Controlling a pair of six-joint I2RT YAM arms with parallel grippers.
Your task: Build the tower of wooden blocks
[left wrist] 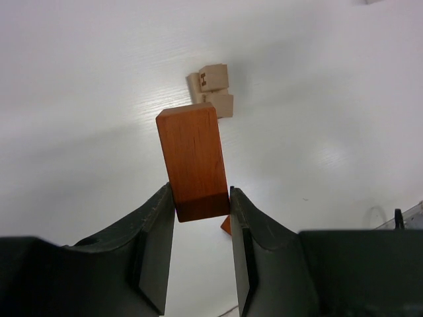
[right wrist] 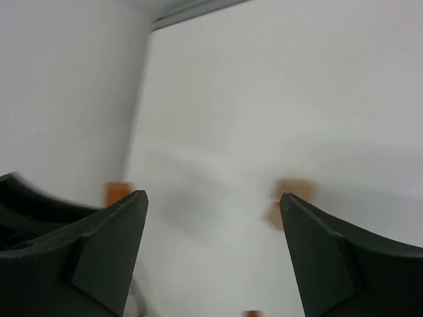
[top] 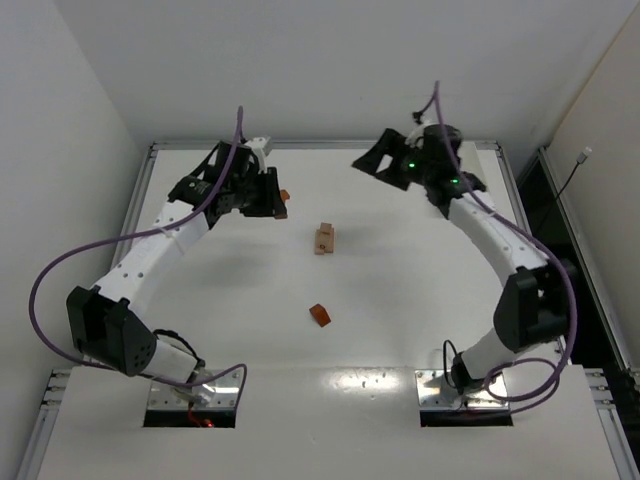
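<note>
While left claw [left wrist: 201, 195] clamps orange block [left wrist: 193, 155], right claw [right wrist: 213, 198] agape

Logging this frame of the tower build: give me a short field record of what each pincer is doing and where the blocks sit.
left pincer: shut on the orange bar, held off the table
right pincer: open, nothing between its fingers, over the far right of the table
tan stack: mid-table, small tan blocks, no orange piece on it
loose orange piece: lying on the table, nearer the arm bases than the tan stack
progress: orange pieces not yet placed
</note>
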